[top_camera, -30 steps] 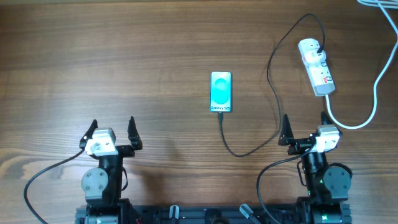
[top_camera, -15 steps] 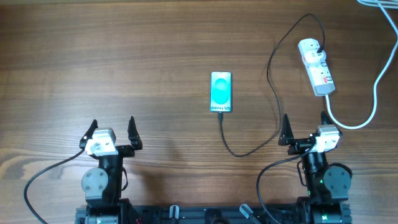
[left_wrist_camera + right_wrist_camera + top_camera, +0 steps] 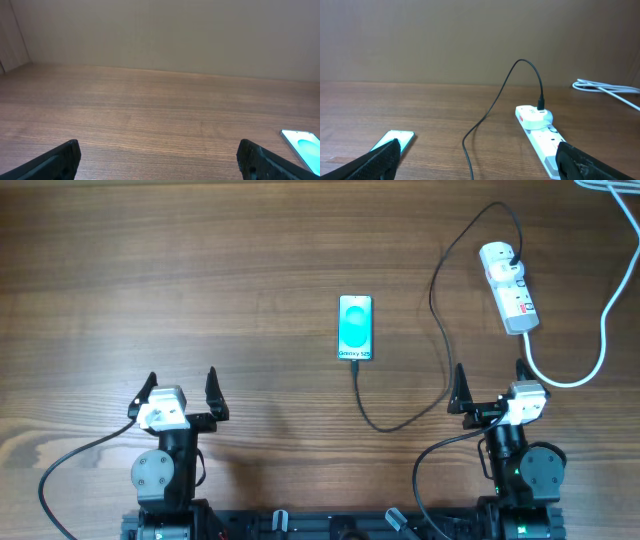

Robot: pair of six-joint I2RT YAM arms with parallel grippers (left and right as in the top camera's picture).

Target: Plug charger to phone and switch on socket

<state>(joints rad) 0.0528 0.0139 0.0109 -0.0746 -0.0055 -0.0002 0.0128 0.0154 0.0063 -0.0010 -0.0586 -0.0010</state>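
Observation:
The phone (image 3: 355,328) lies flat mid-table with its cyan screen up; it also shows in the left wrist view (image 3: 302,146) and right wrist view (image 3: 395,139). The black charger cable (image 3: 437,290) runs from the white adapter (image 3: 498,254) on the socket strip (image 3: 512,293) in a loop down to the phone's near end, where its tip (image 3: 356,366) sits at the phone's edge. In the right wrist view the cable (image 3: 485,120) and socket (image 3: 540,135) lie ahead. My left gripper (image 3: 181,391) and right gripper (image 3: 490,383) are open and empty near the front edge.
The socket's thick white cord (image 3: 600,330) loops to the right and off the far right corner; it also shows in the right wrist view (image 3: 607,89). A plain wall stands beyond the table's far edge.

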